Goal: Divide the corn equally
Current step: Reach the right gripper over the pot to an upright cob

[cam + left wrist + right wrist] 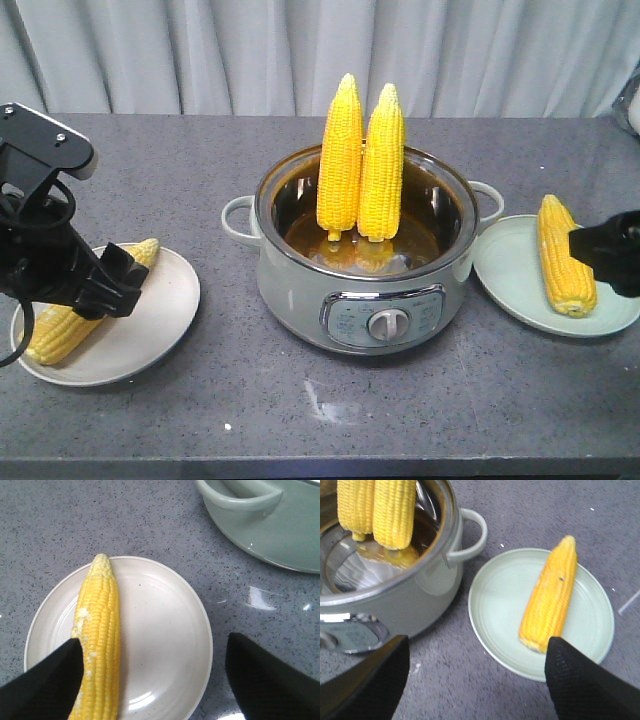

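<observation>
Two corn cobs [340, 155] [382, 165] stand upright side by side in the pale green pot [300, 290] at the table's centre. A third cob [50, 335] lies on the cream plate [150, 320] at the left. My left gripper [105, 280] hovers over it, open, with that cob [100, 625] just inside its left finger [55, 680]. A fourth cob [565, 255] lies on the pale green plate [510, 265] at the right. My right gripper [610, 255] is open above that plate's near edge, its right finger [585, 680] beside the base of the cob [552, 600].
The pot has a side handle [238, 222] toward the left plate and another [472, 532] toward the right plate, plus a control dial [388, 323] on its front. A grey curtain [300, 50] hangs behind the grey table [320, 410].
</observation>
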Robot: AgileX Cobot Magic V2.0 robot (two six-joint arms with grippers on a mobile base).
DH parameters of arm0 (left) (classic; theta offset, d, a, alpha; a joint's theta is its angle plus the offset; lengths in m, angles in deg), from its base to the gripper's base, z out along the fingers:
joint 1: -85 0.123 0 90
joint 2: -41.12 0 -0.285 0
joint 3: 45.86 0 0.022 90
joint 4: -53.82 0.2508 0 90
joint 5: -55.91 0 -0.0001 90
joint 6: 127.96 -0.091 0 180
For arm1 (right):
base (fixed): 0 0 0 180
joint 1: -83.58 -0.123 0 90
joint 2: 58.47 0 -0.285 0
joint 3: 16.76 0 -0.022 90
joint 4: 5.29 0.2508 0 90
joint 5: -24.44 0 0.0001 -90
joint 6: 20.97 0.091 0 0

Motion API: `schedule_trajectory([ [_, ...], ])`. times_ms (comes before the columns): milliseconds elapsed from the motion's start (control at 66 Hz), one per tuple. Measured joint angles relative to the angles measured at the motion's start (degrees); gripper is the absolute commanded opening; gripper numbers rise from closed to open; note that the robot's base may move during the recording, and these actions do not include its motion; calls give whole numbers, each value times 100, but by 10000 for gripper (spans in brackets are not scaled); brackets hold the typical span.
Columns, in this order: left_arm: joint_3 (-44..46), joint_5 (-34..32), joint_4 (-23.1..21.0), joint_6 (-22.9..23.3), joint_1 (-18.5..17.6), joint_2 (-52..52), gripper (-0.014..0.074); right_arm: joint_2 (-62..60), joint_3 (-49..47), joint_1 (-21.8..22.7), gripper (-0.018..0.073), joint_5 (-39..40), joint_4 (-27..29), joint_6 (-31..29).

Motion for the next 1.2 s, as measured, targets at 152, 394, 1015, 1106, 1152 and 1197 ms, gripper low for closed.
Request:
schedule_trajectory([
  [152,0,0,0,0,0,0,565,724,-604,0,528,43,525,-592],
  [394,0,0,0,0,0,0,565,1951,-1578,0,528,86,1581,-1673],
  [1015,0,0,0,0,0,0,565,4304,-3187,-13,528,305,3850,-4087],
  [1106,0,0,0,0,0,0,565,4547,-3374,-18,528,305,4097,-4249],
  [1152,0,0,0,0,0,0,565,4672,-3450,-18,528,310,4188,-4325],
  [1197,0,0,0,0,0,0,565,4789,-3548,-48,528,310,4284,-4382],
])
